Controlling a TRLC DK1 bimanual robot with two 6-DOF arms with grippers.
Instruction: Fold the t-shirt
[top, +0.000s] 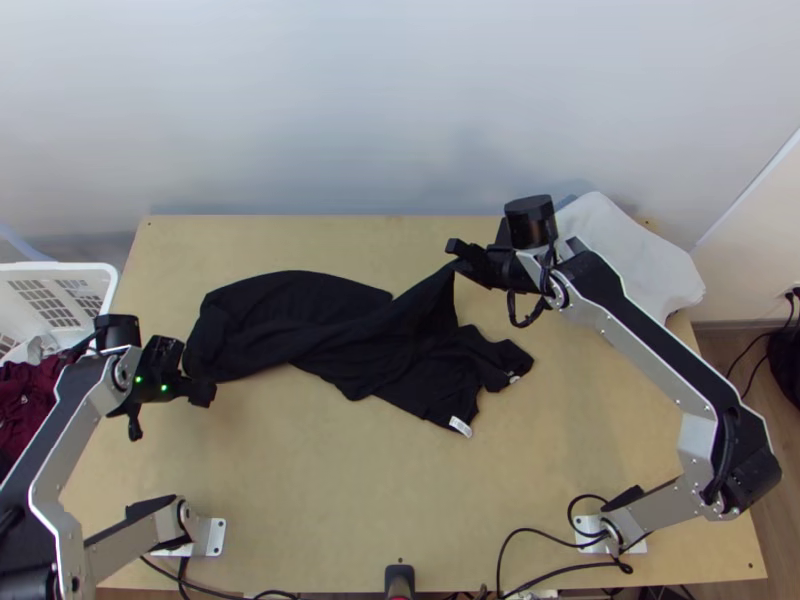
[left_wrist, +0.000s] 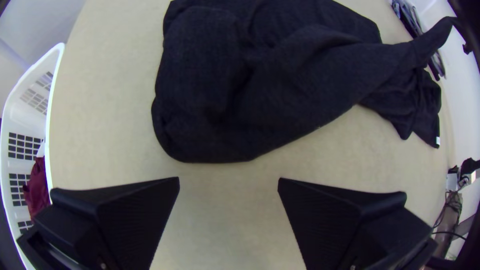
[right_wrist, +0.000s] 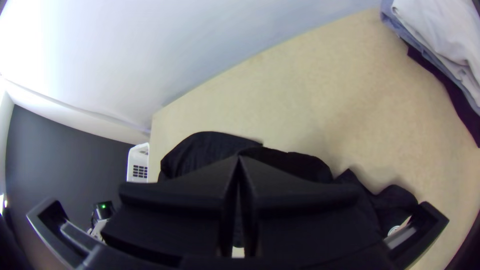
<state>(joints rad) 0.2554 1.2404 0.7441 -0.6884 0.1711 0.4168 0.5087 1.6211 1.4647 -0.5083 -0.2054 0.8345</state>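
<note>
A black t-shirt (top: 330, 335) lies bunched and twisted across the table, one part raised toward the right arm. My right gripper (top: 458, 262) holds that raised part above the table. In the right wrist view the right gripper (right_wrist: 239, 159) has its fingers pressed together, with the t-shirt (right_wrist: 210, 147) beneath and beyond them. At the shirt's left end is my left gripper (top: 193, 372). In the left wrist view the left gripper (left_wrist: 228, 180) stands open, nothing between its fingers, beside the rounded edge of the t-shirt (left_wrist: 210, 100).
A white basket (top: 85, 268) with dark red cloth (top: 30, 395) stands at the left edge. Folded clothes, white on top (top: 625, 250), are stacked at the back right, behind the right arm. Cables (top: 540, 545) run along the table's near edge.
</note>
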